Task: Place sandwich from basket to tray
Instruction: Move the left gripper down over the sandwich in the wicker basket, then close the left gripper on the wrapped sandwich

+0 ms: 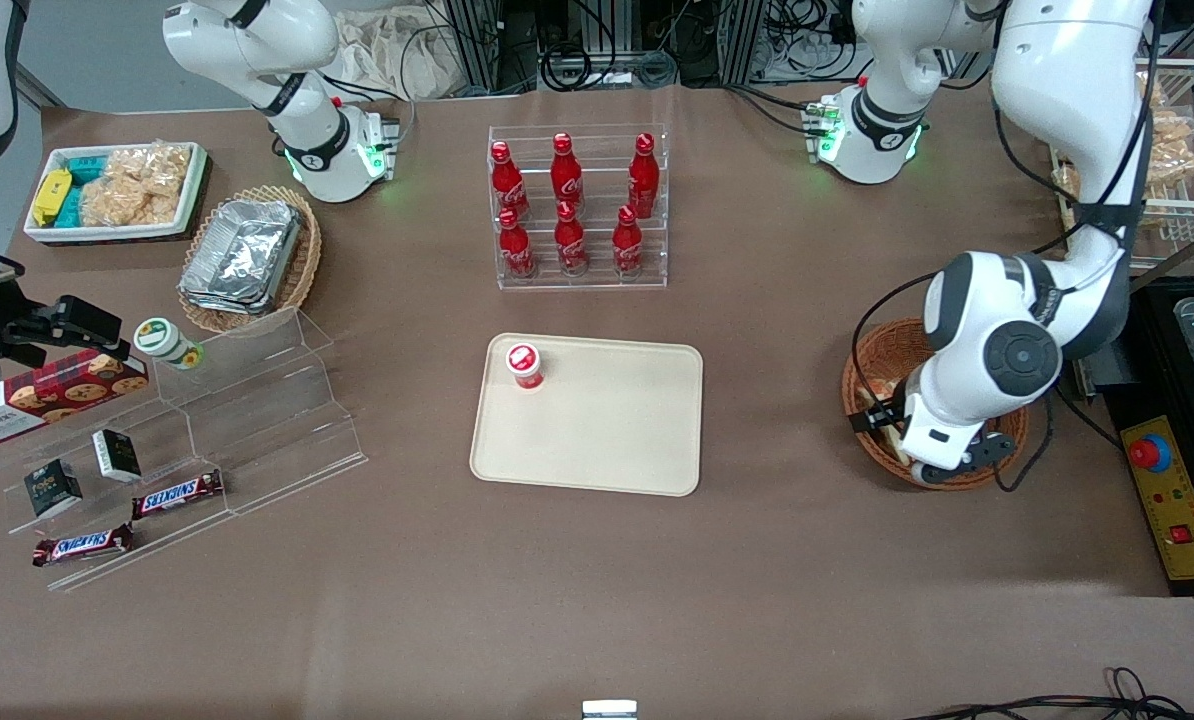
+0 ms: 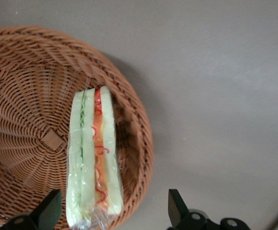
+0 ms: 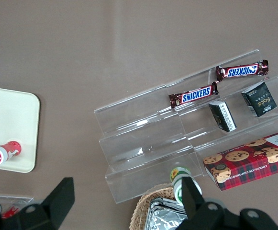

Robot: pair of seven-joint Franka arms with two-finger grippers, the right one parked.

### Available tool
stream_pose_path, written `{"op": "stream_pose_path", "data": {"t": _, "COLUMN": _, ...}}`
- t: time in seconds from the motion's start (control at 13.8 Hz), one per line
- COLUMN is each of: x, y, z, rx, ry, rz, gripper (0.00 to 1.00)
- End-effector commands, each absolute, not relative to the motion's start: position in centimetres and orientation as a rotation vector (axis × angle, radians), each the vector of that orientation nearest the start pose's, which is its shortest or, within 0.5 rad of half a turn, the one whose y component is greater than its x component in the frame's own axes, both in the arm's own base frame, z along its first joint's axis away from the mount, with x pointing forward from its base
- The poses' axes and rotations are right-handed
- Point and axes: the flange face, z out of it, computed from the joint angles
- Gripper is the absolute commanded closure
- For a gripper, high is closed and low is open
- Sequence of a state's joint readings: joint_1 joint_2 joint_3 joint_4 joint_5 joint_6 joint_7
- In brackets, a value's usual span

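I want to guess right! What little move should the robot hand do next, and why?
Probably go straight down. The gripper hangs open over the basket, its fingers on either side of the sandwich but above it. Lowering would likely let them close on it.

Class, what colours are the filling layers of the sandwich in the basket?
Red-orange and green between white bread; the left wrist view shows the sandwich best, the open gripper above it.
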State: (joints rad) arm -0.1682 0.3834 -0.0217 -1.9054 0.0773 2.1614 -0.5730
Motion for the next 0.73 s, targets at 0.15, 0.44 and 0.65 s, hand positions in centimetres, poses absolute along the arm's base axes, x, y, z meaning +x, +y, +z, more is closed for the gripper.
{"op": "stream_pose_path", "data": {"t": 0.15, "x": 58.4, "y": -11.1, "z": 25.6, "rx": -2.913, "ry": -0.43, "rz": 0.125, "gripper": 0.0}}
{"op": "stream_pose_path", "data": {"t": 0.44, "x": 58.2, "y": -11.2, "z": 24.9, "rx": -2.911, "ry": -0.463, "rz": 0.111, "gripper": 0.17}}
{"op": "stream_pose_path", "data": {"t": 0.65, "x": 58.3, "y": -11.2, "z": 25.2, "rx": -2.911, "ry": -0.464, "rz": 0.109, "gripper": 0.57}}
